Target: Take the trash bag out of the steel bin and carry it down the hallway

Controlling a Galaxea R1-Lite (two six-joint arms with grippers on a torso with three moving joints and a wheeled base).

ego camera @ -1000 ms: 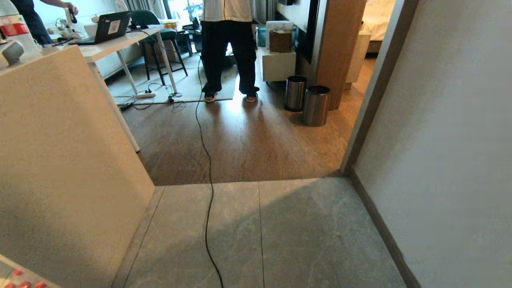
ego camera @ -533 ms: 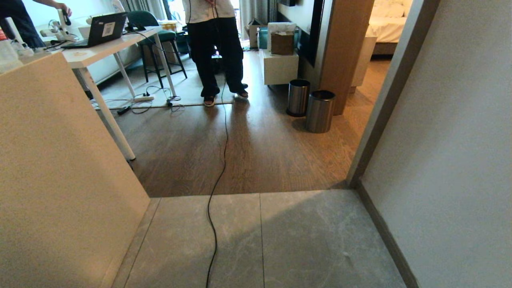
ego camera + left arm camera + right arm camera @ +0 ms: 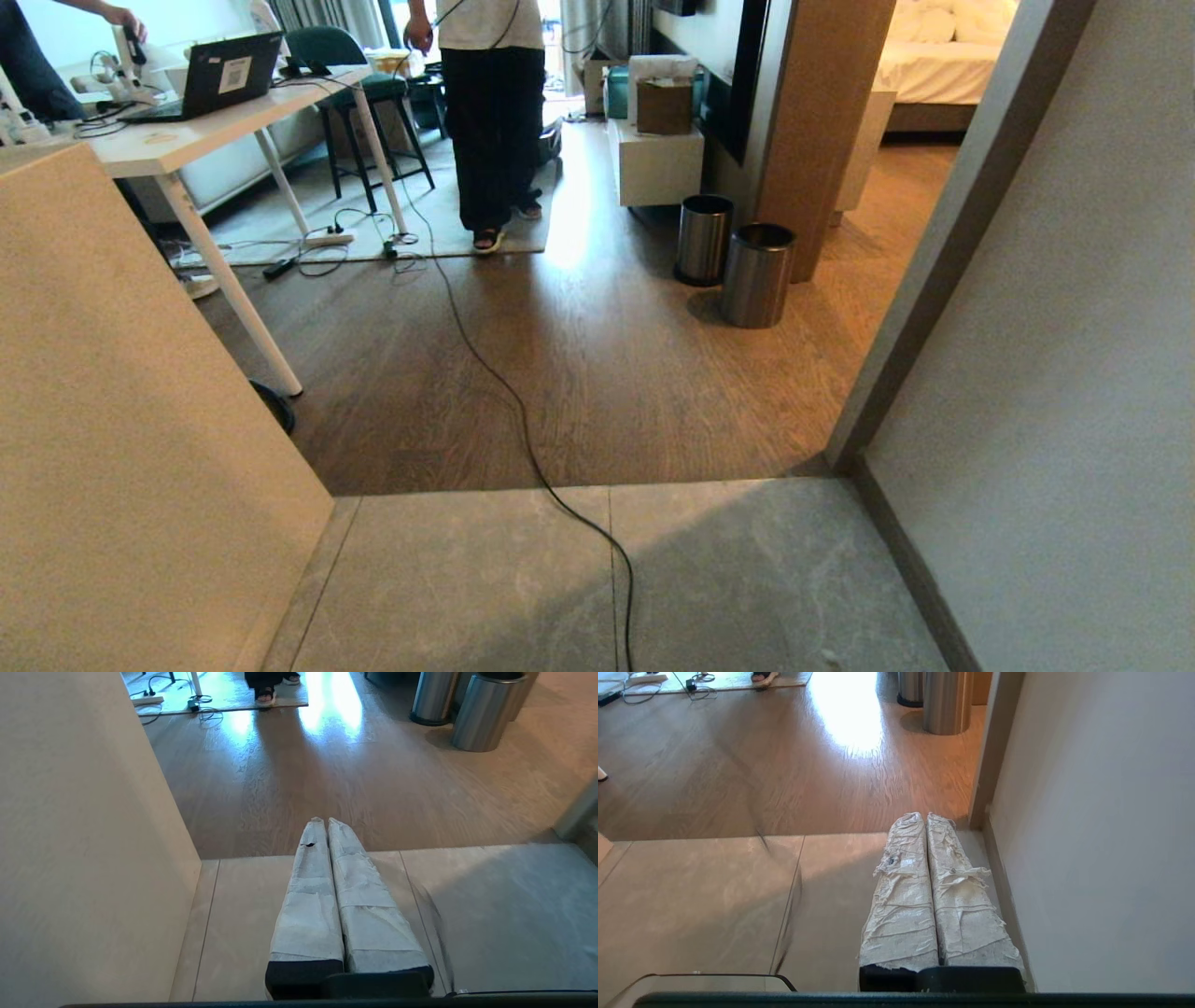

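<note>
Two small steel bins stand side by side on the wooden floor by a wood-clad pillar; the nearer steel bin (image 3: 756, 275) (image 3: 483, 716) (image 3: 948, 702) has a black rim, the other (image 3: 703, 240) stands just behind it. No trash bag shows in either one from here. The hallway's grey stone tiles (image 3: 747, 579) lie directly in front of me. My left gripper (image 3: 325, 821) is shut and holds nothing, low over the tiles. My right gripper (image 3: 924, 815) is likewise shut and holds nothing, close to the right wall. Neither arm shows in the head view.
A black cable (image 3: 523, 420) snakes across the floor toward me. A beige wall corner (image 3: 140, 420) closes the left side, a pale wall (image 3: 1046, 373) the right. A person (image 3: 490, 112) stands on a rug beyond, beside a white table with a laptop (image 3: 224, 75).
The whole head view has shifted: the tile edge and the bins sit lower and nearer, so the camera has moved forward. The person now has both feet on the rug and the cable has swung.
</note>
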